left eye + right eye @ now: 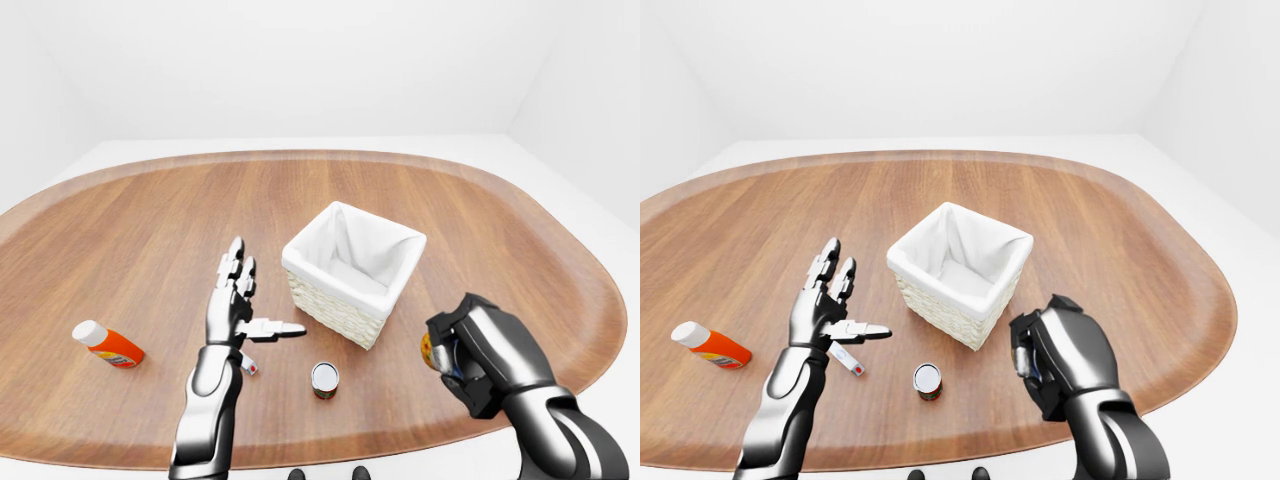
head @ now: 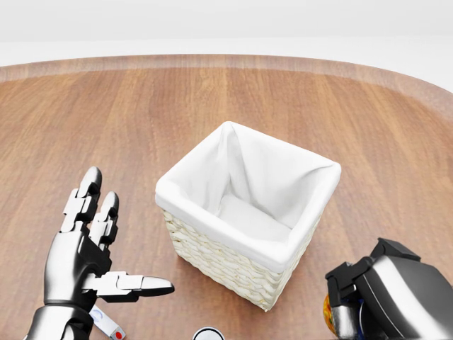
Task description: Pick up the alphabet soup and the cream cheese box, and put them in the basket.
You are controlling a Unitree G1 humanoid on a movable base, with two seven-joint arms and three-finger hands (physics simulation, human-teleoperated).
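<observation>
Spread open and holding nothing, the left hand (image 1: 236, 305) hovers over the wooden table (image 1: 150, 230), seemingly waiting its turn. Far left lies an orange bottle (image 1: 107, 345); a small white item (image 1: 846, 358), too small to identify and possibly the cream cheese box, rests just beneath that hand. A small can (image 1: 324, 378) stands upright beside the white-lined basket (image 1: 352, 270), which is empty. On the right, the right hand (image 1: 470, 350) is clenched around a colourful object (image 1: 427, 349), probably the alphabet soup, raised off the table beside the basket, likely for dropping in.
</observation>
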